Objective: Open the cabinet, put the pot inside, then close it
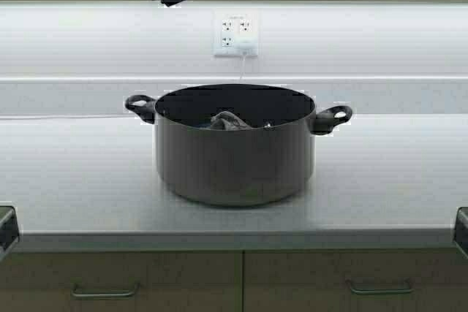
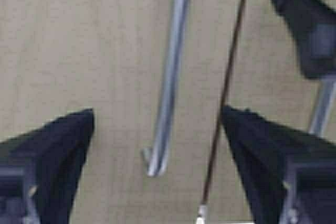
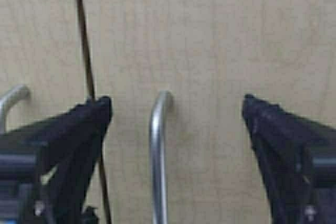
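Cabinet (image 2: 94,51) doors are shut, both arms raised to the centre seam (image 2: 226,87), and the risks lie in that crowding. Left of the seam, the left end effector (image 2: 157,124) stands wide open with the left door's handle (image 2: 168,77) between its fingers and nothing gripped yet. Closing off-centre could pinch only the handle's curled lower end and slip off as the door swings. Beyond the seam, in the same wrist view, part of the other arm (image 2: 310,30) sits very close, so a left door pulled first might swing into it (or the two arms might knock together).

Right of the seam, the right end effector (image 3: 176,108) is just as open and empty, its fingers straddling the right handle (image 3: 157,156); one dark finger (image 3: 79,129) overlaps the seam line, near the left door's edge, so it could catch there on closing.

Below the cabinet, the pot (image 1: 234,147) stands upright on the counter (image 1: 73,180), directly under the seam, with something pale lying inside it (what, I cannot tell). Bare counter lies on both sides of the pot and in front of it, so there is room to reach its loop handles; behind it, a wall socket (image 1: 235,33) with a cord hanging toward the pot's rim could snag on the lift.
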You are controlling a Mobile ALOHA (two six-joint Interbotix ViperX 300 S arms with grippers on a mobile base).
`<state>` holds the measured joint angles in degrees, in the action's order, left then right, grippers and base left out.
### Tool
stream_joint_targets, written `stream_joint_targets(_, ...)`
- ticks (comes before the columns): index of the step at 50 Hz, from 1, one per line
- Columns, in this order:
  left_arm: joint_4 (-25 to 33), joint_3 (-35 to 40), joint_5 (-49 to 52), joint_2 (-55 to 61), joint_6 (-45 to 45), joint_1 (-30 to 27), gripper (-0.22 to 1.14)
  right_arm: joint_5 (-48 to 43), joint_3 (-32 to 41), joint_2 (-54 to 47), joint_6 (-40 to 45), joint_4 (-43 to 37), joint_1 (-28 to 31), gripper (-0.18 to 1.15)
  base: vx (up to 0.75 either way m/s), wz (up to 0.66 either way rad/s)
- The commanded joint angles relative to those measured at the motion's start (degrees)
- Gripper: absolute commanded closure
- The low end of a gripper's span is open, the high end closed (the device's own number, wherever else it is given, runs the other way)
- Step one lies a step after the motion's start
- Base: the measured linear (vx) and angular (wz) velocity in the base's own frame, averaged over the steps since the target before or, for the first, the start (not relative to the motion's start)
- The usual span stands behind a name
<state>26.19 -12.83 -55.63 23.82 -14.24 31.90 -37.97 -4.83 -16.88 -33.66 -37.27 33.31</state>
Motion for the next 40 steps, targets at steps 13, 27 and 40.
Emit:
stream_joint_targets(13, -0.4, 0.9, 4.6, -3.2, -0.1, -1.1, 1.08, 5.3, 1.1, 1.2, 0.5, -0.7, -0.8, 1.11, -0.03, -0.01)
stream_joint_targets(27, -0.5, -1.5, 6.6, -5.7, 0.7, -1.1, 0.88, 5.7, -1.5, 4.7, 0.5, -0.6, -0.8, 0.92, -0.01, 0.0)
stream_joint_targets(40, -0.7, -7.3, 8.5, -11.4, 2.2, -1.1, 0.89, 6.9, -7.6, 11.5, 0.2, -0.5, -0.7, 0.91, 0.0, 0.0)
